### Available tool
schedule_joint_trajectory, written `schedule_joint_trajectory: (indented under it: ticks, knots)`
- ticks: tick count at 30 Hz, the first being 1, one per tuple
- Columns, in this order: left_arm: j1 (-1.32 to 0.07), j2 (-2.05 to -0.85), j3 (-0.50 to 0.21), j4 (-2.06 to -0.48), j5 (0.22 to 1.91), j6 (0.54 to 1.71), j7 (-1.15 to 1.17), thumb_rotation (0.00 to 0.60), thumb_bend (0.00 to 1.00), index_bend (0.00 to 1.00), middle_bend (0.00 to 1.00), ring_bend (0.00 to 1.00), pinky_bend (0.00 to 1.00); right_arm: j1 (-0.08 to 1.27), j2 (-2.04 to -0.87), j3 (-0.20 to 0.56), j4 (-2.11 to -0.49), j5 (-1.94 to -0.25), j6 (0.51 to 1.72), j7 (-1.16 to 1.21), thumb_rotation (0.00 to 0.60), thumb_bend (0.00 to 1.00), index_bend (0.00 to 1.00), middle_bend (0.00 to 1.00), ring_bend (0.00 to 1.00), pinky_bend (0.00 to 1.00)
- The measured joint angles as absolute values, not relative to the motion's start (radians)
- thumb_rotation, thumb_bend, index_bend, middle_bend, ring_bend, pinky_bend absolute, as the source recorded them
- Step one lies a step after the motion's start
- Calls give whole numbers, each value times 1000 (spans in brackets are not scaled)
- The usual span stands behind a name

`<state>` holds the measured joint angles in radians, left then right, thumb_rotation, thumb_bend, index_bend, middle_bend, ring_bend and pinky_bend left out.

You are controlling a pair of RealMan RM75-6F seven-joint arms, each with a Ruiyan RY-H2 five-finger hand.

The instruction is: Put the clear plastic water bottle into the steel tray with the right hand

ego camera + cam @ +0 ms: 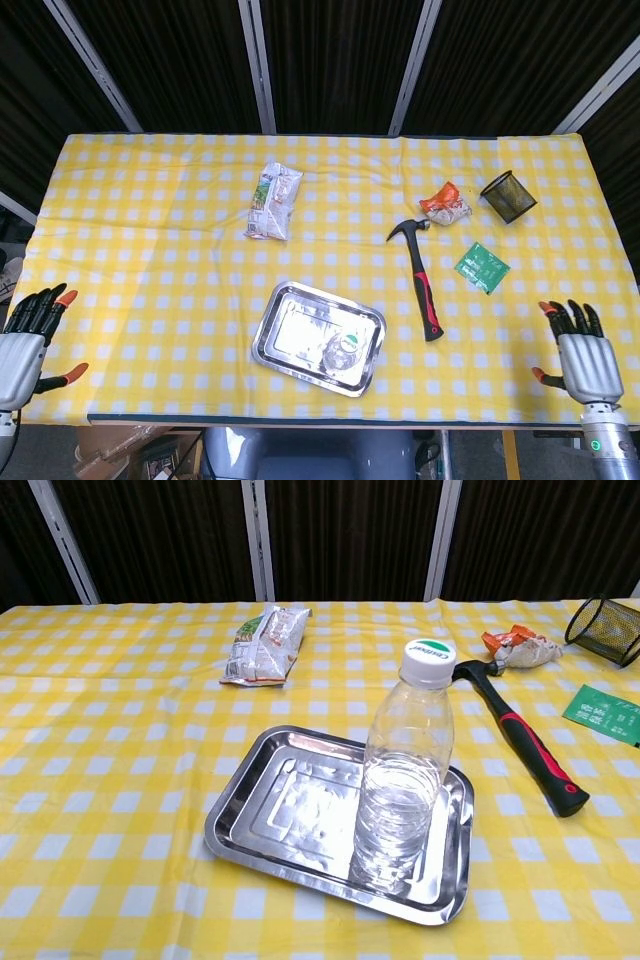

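The clear plastic water bottle (405, 773) with a white cap stands upright in the right part of the steel tray (280, 825); from above the bottle (343, 349) shows inside the tray (290, 325) near the table's front edge. My right hand (585, 350) is far off at the table's front right corner, fingers spread, holding nothing. At the front left corner my left hand (22, 345) is likewise open and empty. Neither hand appears in the chest view.
A hammer (422, 278) with a red-black handle lies right of the tray. Behind it are a crumpled orange wrapper (446, 204), a black mesh cup (508, 196) and a green packet (481, 267). A snack bag (273, 202) lies behind the tray.
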<state>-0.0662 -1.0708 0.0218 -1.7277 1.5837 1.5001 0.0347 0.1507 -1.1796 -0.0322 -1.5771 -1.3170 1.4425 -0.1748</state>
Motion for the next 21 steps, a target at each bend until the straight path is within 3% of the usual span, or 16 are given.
schedule_joint_trajectory:
  ticks: [7, 21]
  knots:
    - [-70, -1075, 22, -1726, 1585, 1492, 44, 600, 182, 49, 0, 0, 0, 98, -1260, -26, -1375, -1427, 1544, -81, 600, 71, 165, 144, 0, 0]
    - [-72, -1077, 18, -1720, 1580, 1488, 48, 600, 182, 49, 0, 0, 0, 106, -1195, -78, -1450, -1570, 1494, -59, 600, 71, 175, 143, 0, 0]
